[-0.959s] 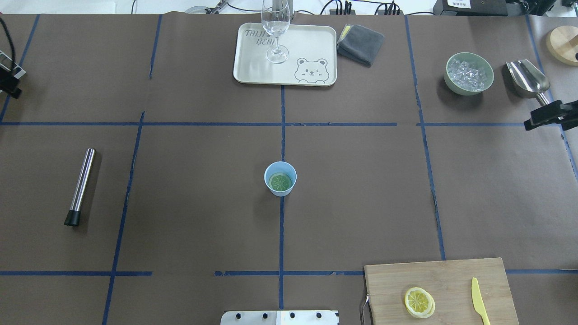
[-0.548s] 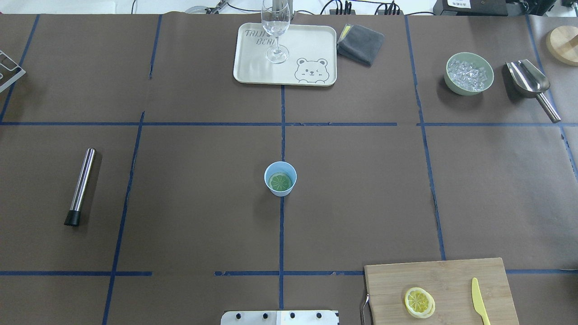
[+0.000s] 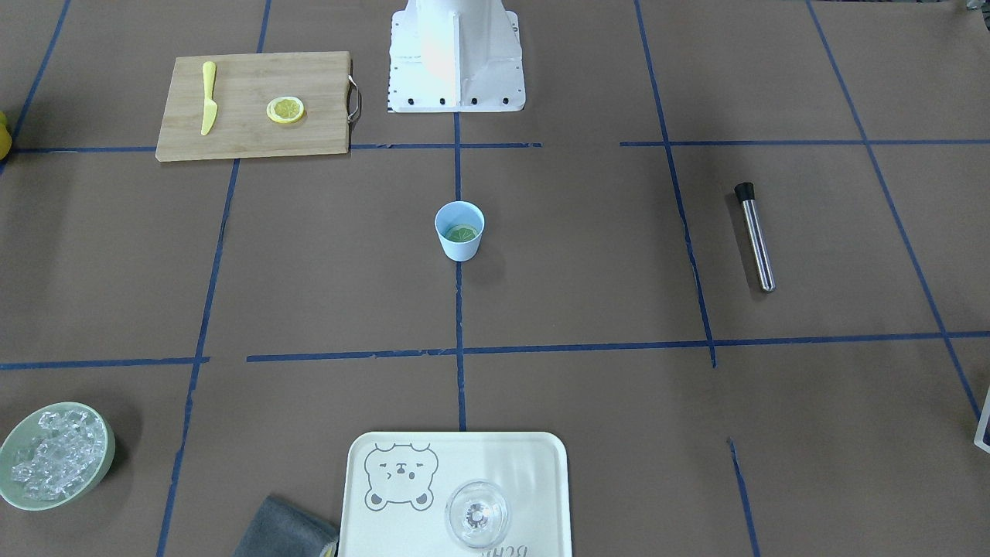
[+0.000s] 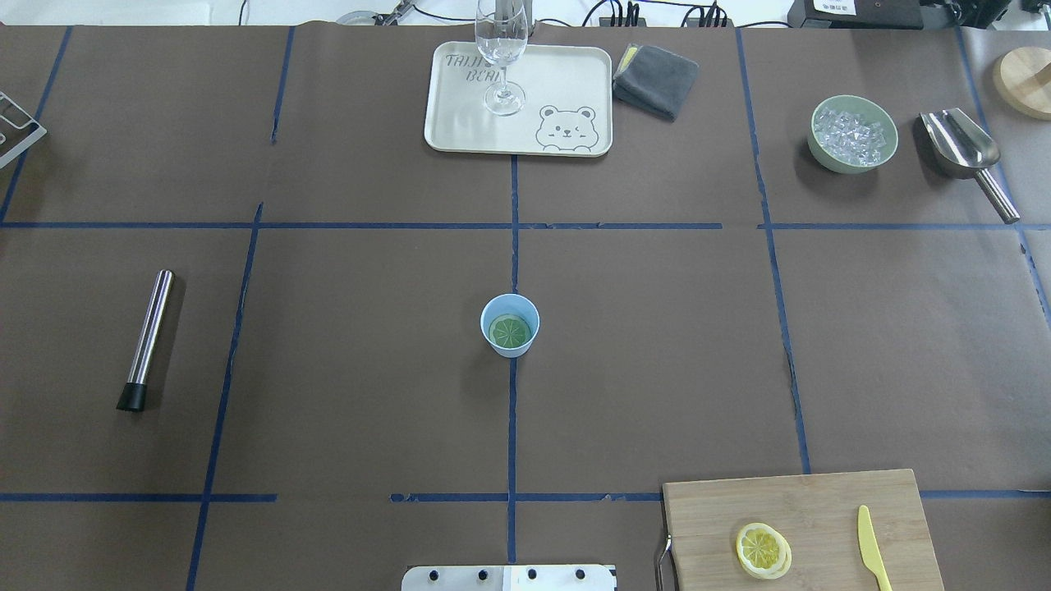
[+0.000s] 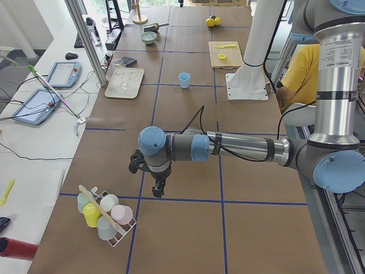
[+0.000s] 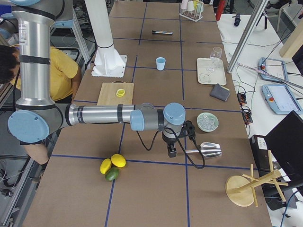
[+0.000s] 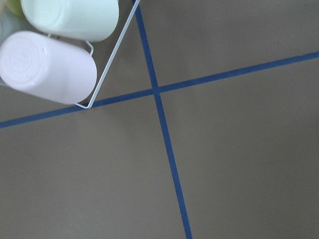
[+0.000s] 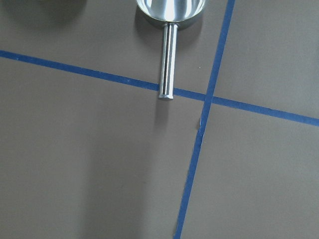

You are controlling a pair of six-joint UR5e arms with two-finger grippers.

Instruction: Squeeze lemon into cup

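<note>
In the overhead view, left to right: a steel muddler point(image 4: 149, 338) lies at nine o'clock, the light-blue cup point(image 4: 510, 324) stands at the table's centre on the tape line, and the bamboo cutting board point(image 4: 800, 525) sits at five o'clock. One lime slice point(image 4: 510, 332) lies flat inside the cup, looking green against the blue; a lemon slice point(image 4: 763, 549) rests on the board, near the yellow knife point(image 4: 872, 547).

Both arms are outside that view. The left gripper point(image 5: 158, 185) hangs beside a rack of cups point(image 5: 105, 214); the right gripper point(image 6: 171, 150) hangs just beside the ice scoop point(image 6: 207, 150). They show only in the side views, so I cannot tell how their fingers stand.

The squeeze appears finished, or a second slice awaits. If so, the right arm must reach to five o'clock and pinch the board slice by its rind.
</note>
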